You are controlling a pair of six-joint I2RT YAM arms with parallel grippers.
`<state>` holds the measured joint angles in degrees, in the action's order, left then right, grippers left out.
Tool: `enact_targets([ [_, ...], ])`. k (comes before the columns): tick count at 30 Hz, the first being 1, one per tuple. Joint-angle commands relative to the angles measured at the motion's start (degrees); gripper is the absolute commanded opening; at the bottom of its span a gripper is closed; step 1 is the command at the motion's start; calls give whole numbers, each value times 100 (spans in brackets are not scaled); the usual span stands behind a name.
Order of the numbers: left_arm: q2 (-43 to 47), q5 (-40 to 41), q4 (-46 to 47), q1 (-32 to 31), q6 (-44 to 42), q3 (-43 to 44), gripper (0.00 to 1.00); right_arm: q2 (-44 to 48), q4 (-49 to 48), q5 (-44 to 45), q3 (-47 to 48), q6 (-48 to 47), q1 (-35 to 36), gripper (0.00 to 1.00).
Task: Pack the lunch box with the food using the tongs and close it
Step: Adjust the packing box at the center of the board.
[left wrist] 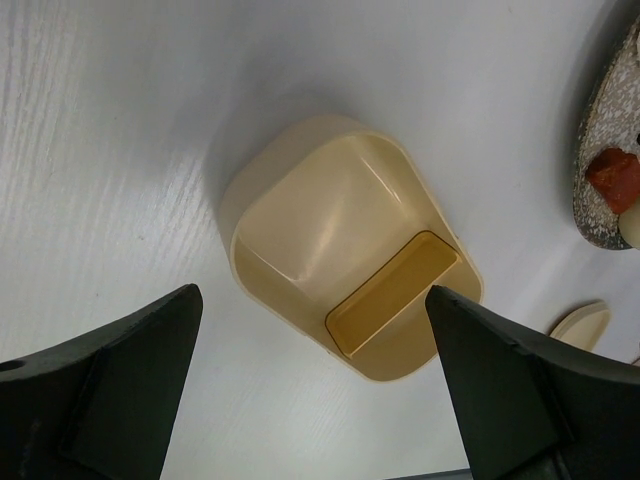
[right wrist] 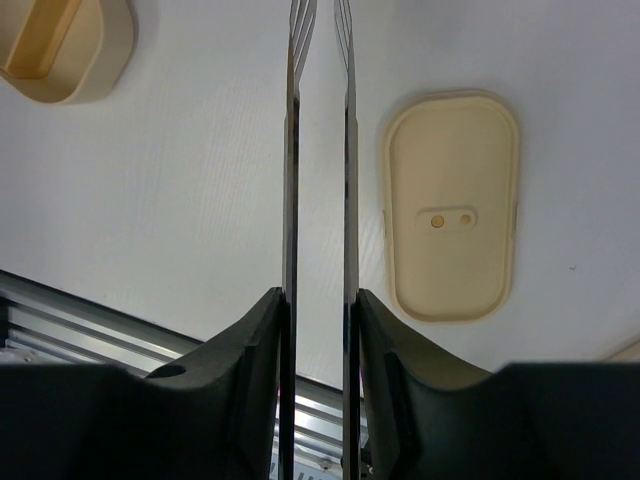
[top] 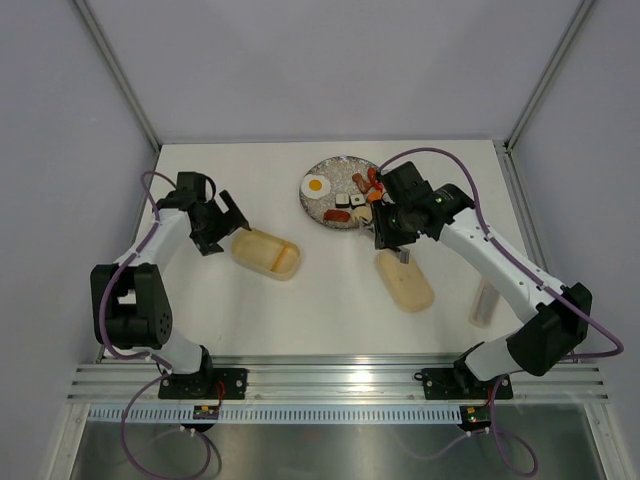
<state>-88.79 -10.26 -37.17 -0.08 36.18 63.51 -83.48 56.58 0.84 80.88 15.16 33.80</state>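
The lunch box [top: 266, 253] [left wrist: 330, 230] [right wrist: 60, 45] lies left of centre, pale beige, with a small inner compartment and no food inside. My left gripper [top: 225, 225] [left wrist: 312, 300] hovers just left of it, open and holding nothing. The cream lid [top: 404, 280] [right wrist: 452, 205] lies apart on the table at centre right. My right gripper [top: 392, 232] [right wrist: 318, 300] is shut on the silver tongs [right wrist: 290, 150] [top: 403, 256], whose two arms point down beside the lid with a narrow gap and nothing between them. The food [top: 345, 195] sits on the plate.
A round speckled silver plate [top: 322, 207] [left wrist: 600, 215] stands at the back centre, just behind my right gripper. A clear cylinder [top: 484, 303] stands at the right. The metal rail [top: 340, 380] [right wrist: 80, 310] runs along the table's near edge.
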Motion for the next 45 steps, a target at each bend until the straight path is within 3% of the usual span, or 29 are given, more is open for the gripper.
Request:
enact_targets([
  [1,11,-204,403,-1,-59,66,99,34,-33,188,411,-109,-32,41],
  [16,-323,-854,1027,8,-50,-452,99,-449,-59,145,956,-259,-40,43],
  [27,-446,-1074,1221,-229,91,-462,99,-1433,231,179,1641,-908,-32,50],
  [45,898,50,-132,-326,-243,-84,99,-2769,793,170,2898,-2280,-32,50],
])
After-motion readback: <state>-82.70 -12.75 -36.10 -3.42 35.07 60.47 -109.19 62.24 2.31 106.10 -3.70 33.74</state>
